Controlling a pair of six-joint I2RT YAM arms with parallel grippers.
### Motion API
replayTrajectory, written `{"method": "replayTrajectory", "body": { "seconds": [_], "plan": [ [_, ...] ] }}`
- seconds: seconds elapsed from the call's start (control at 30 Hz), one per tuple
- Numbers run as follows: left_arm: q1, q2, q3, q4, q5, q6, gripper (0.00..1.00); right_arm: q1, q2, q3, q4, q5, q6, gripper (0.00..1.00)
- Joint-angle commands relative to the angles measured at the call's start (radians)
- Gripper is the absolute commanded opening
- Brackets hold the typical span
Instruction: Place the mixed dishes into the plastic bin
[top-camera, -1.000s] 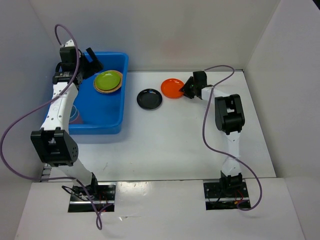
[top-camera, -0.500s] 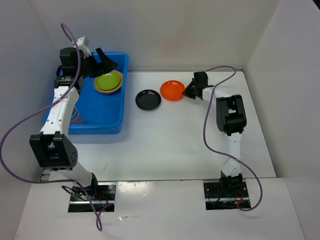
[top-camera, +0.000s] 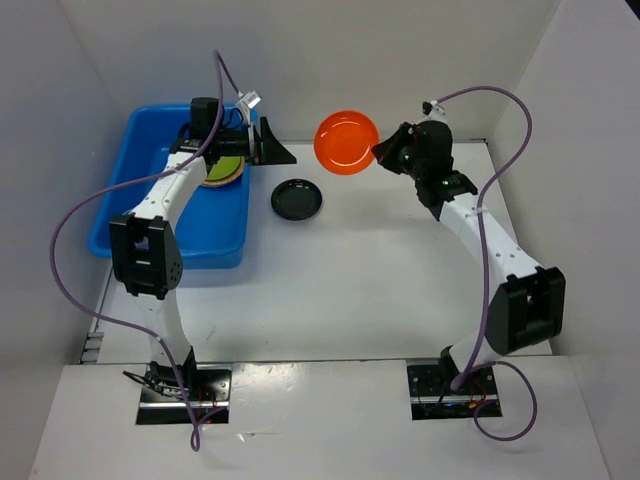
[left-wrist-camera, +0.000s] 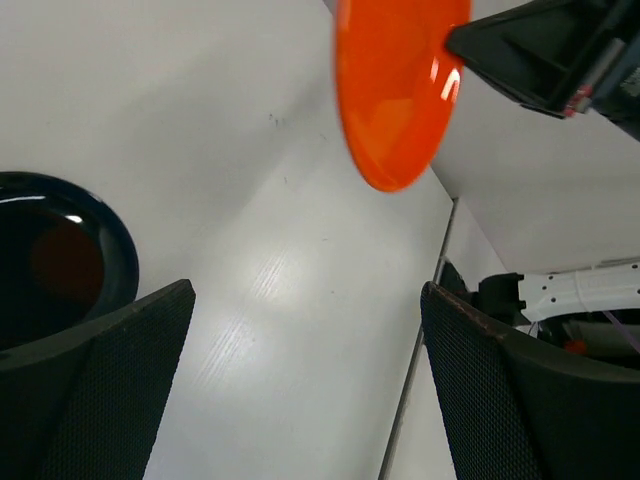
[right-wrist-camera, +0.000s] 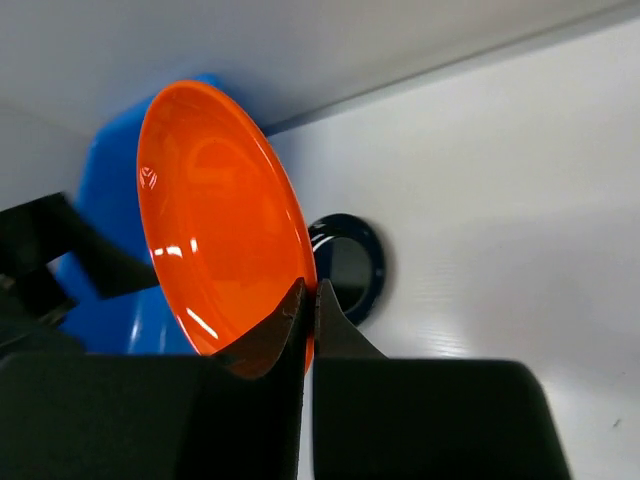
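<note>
Right wrist: right hand (right-wrist-camera: 306, 292) clamps the rim of the orange plate (right-wrist-camera: 215, 215).

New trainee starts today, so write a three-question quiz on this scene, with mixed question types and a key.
1. True or false: the orange plate lies flat on the table.
2. The black plate sits: A) inside the blue bin, B) on the table beside the blue bin, C) in the left gripper.
3. Fill in: the left gripper's jaws stand ____.
Key: 1 false, the right gripper holds it by the rim, off the table; 2 B; 3 open.
</note>
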Motion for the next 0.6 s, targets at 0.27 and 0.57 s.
{"method": "replayTrajectory", "body": {
  "seconds": [0.27,0.57],
  "plan": [
    [-0.048,0.034,0.120,0.038,0.142,0.033,1.00,0.078,-0.121,-0.018,0.009,0.017,-0.058,0.00],
    [-0.118,0.058,0.120,-0.005,0.101,0.072,1.00,0.099,-0.098,-0.019,0.029,-0.027,-0.058,0.00]
  ]
}}
